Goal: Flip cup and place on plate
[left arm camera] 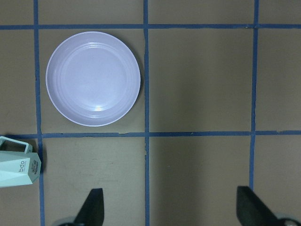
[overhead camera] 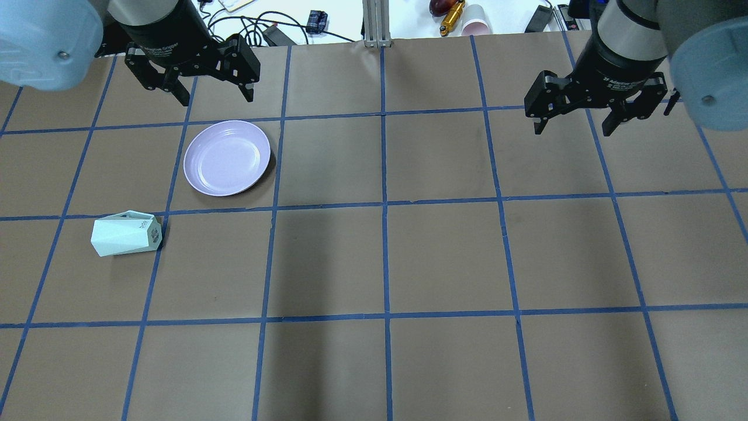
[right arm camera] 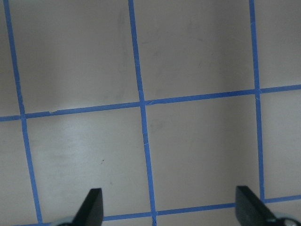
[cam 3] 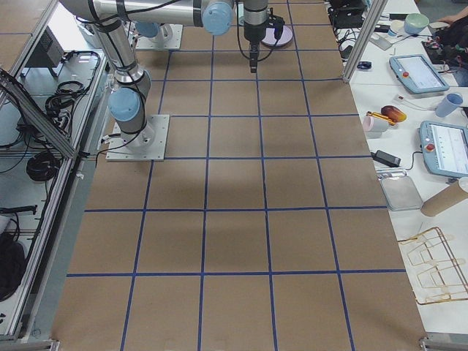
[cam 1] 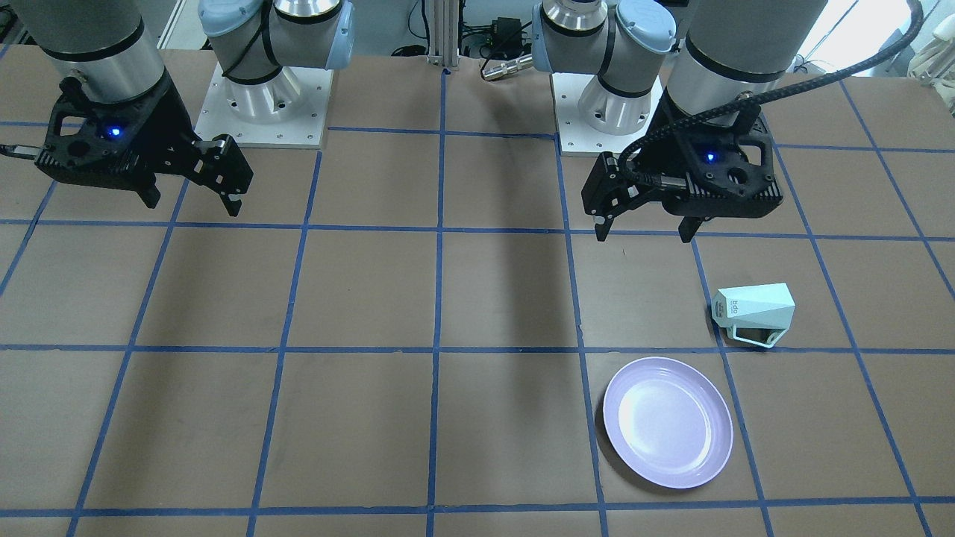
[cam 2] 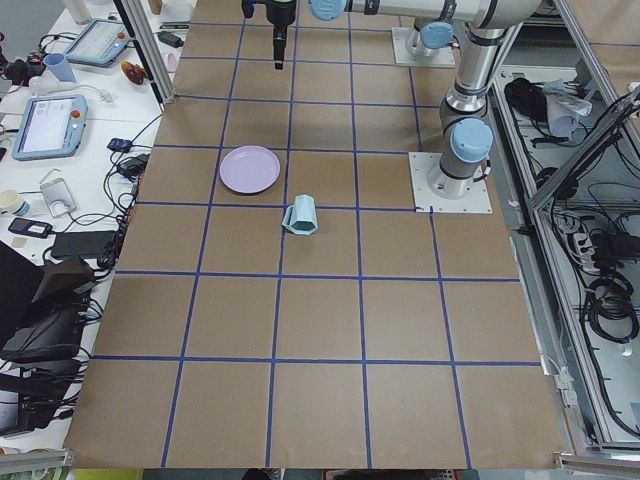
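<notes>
Overhead view: my left pincer [overhead camera: 216,95] hangs at upper left, jaws spread and empty, with the plate [overhead camera: 227,158] just below it in frame. The cup [overhead camera: 125,234] lies on its side at mid-left, below-left of the plate and apart from it, its lettered base facing frame right. My right pincer [overhead camera: 572,126], at upper right, is likewise spread and empty.

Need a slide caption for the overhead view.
Left hand and right hand hover open; cup lies on its side, apart from the plate.
</notes>
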